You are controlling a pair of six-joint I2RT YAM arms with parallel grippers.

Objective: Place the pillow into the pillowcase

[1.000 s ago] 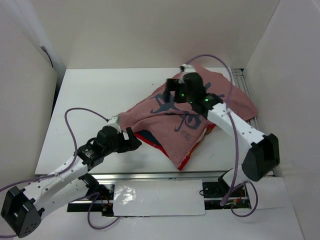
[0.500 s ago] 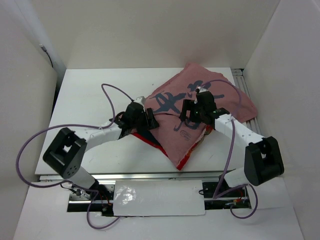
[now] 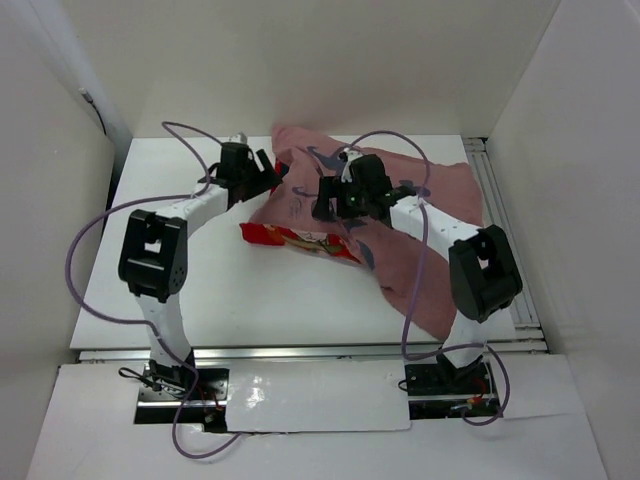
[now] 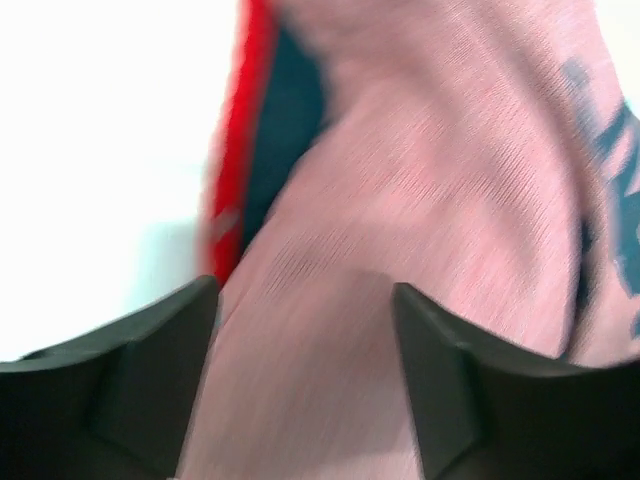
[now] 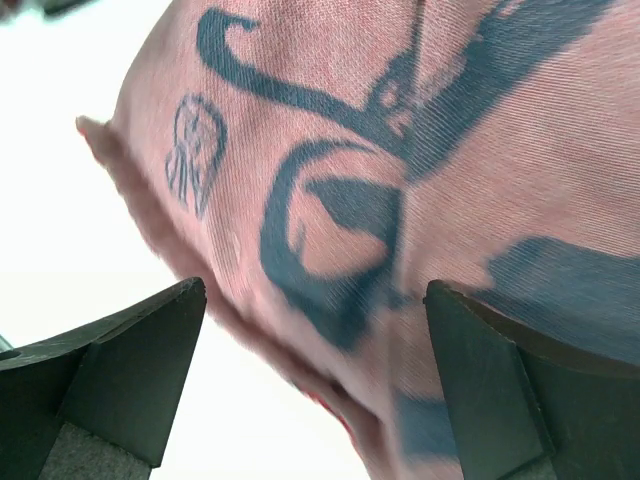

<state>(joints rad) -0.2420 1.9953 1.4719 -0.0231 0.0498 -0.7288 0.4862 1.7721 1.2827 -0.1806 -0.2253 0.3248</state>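
Note:
The pillowcase [image 3: 450,190] lies dull pink side up with dark blue marks, from the back centre to the right front of the table. A strip of its red printed side [image 3: 300,240] shows along its left edge. My left gripper [image 3: 262,175] is at the case's far left corner. Its wrist view shows the jaws [image 4: 305,290] open over pink cloth [image 4: 420,180], beside a red and dark edge [image 4: 240,170]. My right gripper [image 3: 335,200] is open over the case's middle; its wrist view [image 5: 315,290] shows blue-marked cloth [image 5: 330,200] below. The pillow is hidden.
White walls close in the table [image 3: 180,280] at the back and both sides. A metal rail [image 3: 500,190] runs along the right edge. Purple cables [image 3: 190,135] loop off both arms over the table.
The left gripper has moved toward the back. The pillowcase has shifted back-left and stretched out, and its red printed strip now shows at the left.

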